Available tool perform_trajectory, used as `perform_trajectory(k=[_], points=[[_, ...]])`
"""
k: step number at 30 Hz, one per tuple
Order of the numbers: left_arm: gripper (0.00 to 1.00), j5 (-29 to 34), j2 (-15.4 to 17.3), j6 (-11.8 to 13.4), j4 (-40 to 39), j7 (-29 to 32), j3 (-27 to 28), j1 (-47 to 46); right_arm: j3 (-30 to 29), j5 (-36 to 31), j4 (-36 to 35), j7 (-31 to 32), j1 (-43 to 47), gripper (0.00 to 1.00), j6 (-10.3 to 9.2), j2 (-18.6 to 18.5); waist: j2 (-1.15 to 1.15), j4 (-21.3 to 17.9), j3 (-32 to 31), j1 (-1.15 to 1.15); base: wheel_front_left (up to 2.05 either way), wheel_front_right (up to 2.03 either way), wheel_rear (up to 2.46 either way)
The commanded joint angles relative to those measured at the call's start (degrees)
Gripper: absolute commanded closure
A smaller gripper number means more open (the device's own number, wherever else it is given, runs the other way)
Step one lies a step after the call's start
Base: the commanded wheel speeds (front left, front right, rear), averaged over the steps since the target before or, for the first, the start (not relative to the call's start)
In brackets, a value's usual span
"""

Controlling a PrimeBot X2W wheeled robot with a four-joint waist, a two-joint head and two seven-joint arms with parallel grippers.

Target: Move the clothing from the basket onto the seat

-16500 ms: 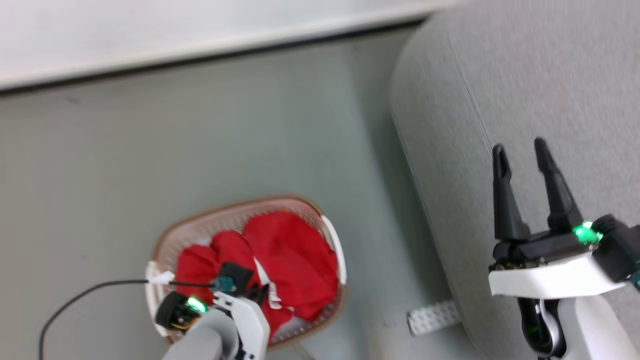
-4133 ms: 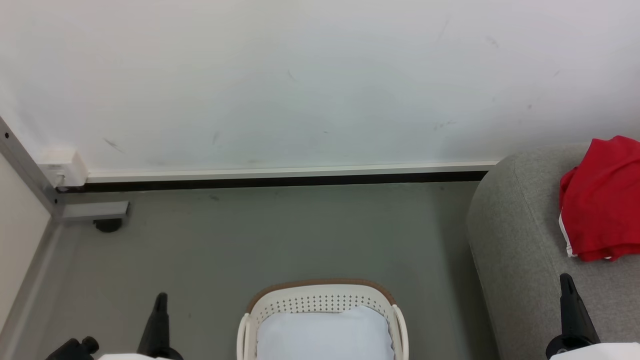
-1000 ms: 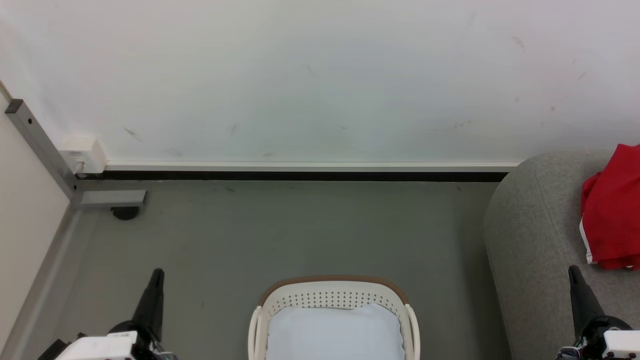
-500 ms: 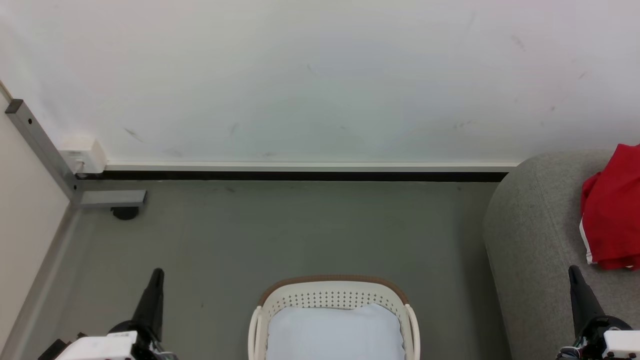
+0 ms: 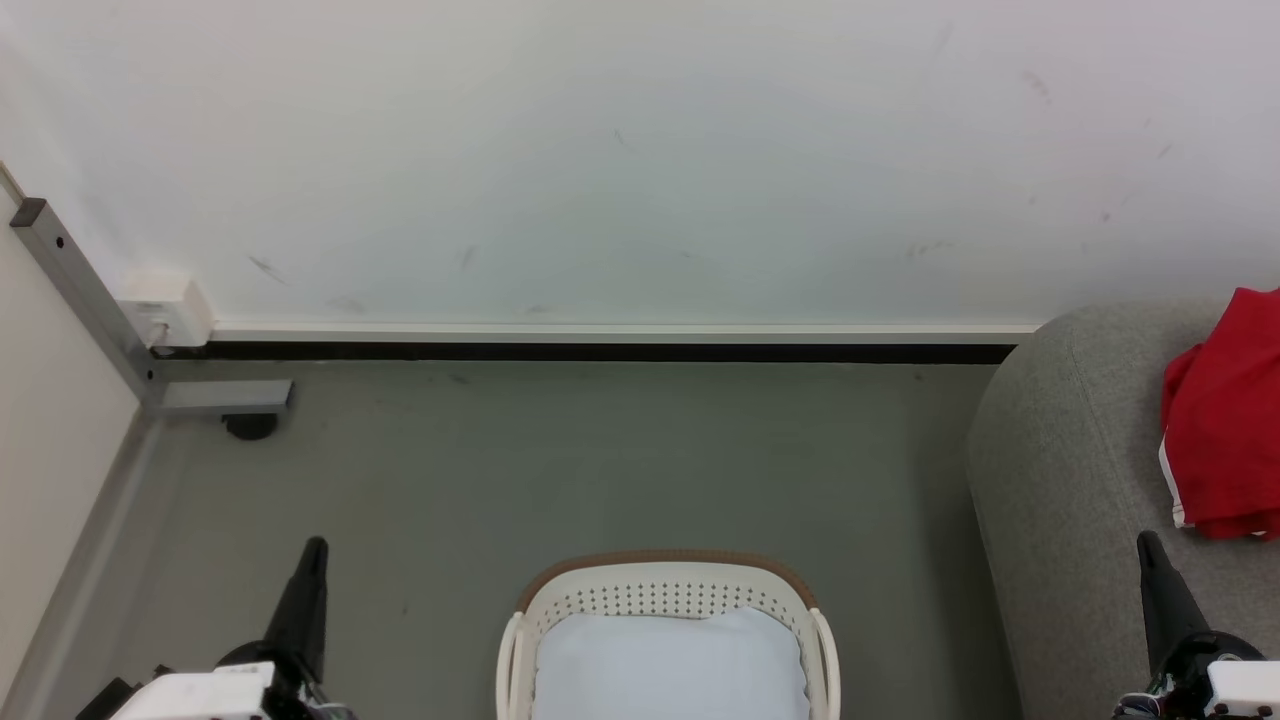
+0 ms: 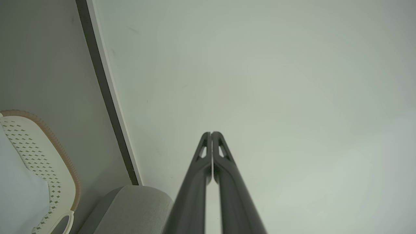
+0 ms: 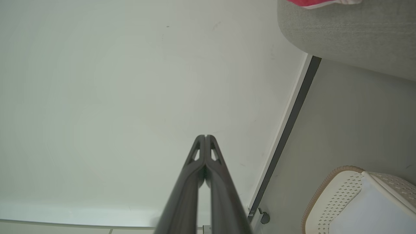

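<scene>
Far left, a grey metal post (image 5: 75,290) is seen against the wall (image 5: 620,150), not part of the task. The left gripper (image 6: 211,134) is parked low at the lower left, over the floor (image 5: 560,460); its two fingers are pressed together tip to tip with nothing between them. At centre bottom the basket (image 5: 660,558) is seen on the floor, and no red fabric is seen in the part of it that is visible; a pale blue-white pad (image 5: 670,665) lies in it and is not to be moved. To the right, the seat (image 5: 1070,450) is seen beside the basket with a strip of floor between. The clothing (image 5: 1225,430) is found bunched on top of the seat, near the right edge of the head view, its white trim showing at the lower left of the heap; it is partly cut off by the frame. The right gripper (image 7: 205,136) is parked low at the lower right, in front of the seat, apart from the clothing, fingers closed together and empty. Step judged: the transfer is done, arms at rest. Next move judged: no further grasp is called for; at most a check that the garment sits securely on the seat. Counts: one basket, one pad, one garment, one seat, two grippers, one post.
</scene>
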Motion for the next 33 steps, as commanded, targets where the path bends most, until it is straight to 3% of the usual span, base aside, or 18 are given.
perform_trajectory(k=[1,33], points=[[1.00,-0.7,0.5,-0.2,-0.2,0.2,0.1,-0.5,-0.2,0.0,0.2,0.2,-0.7,1.00,-0.12,0.0,0.00,0.0,0.0,0.00,0.00,0.00,0.00],[1.00,-0.7,0.5,-0.2,-0.2,0.2,0.1,-0.5,-0.3,-0.1,0.2,0.2,-0.7,1.00,-0.12,0.1,0.00,0.0,0.0,0.00,0.00,0.00,0.00]])
